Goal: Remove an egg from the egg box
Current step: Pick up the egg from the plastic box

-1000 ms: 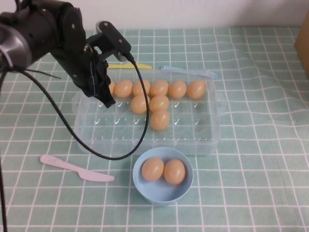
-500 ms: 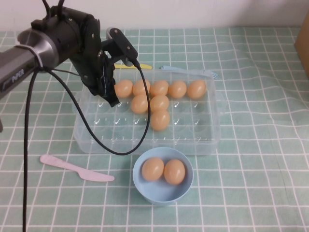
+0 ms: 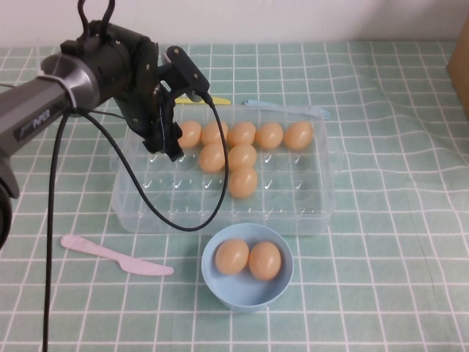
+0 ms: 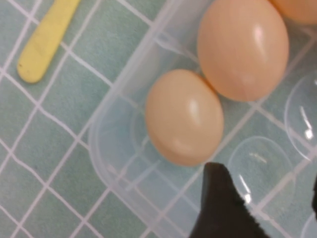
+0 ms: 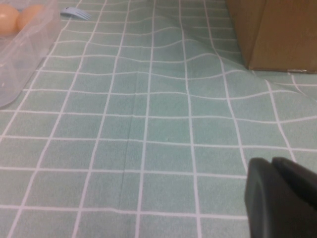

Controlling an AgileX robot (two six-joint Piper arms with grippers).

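Egg: orange-tan oval in the far left corner cell of the egg box, largely hidden behind the left gripper in the high view. In the left wrist view it touches a neighbouring egg of the same back row. Further eggs lie along that row and in three cells nearer the robot, near the box's middle.

Egg box: clear plastic tray with dimpled cells, resting flat on the table; most near cells hold nothing.

Left gripper: lowered over the far left corner of the box, tips down just beside the egg. In the left wrist view one dark fingertip stands beside the egg and another shows at the frame's edge with a gap between, so the fingers are spread and hold nothing.

Right gripper: out of the high view; in the right wrist view it hangs over bare cloth near a cardboard box, its fingers pressed together.

Surface: table covered by a green cloth with a white grid, rippled toward the right. A blue bowl holding two eggs sits just in front of the box. A pink plastic knife lies to the front left; a yellow utensil and a blue fork lie behind the box. A pale wall bounds the far edge.
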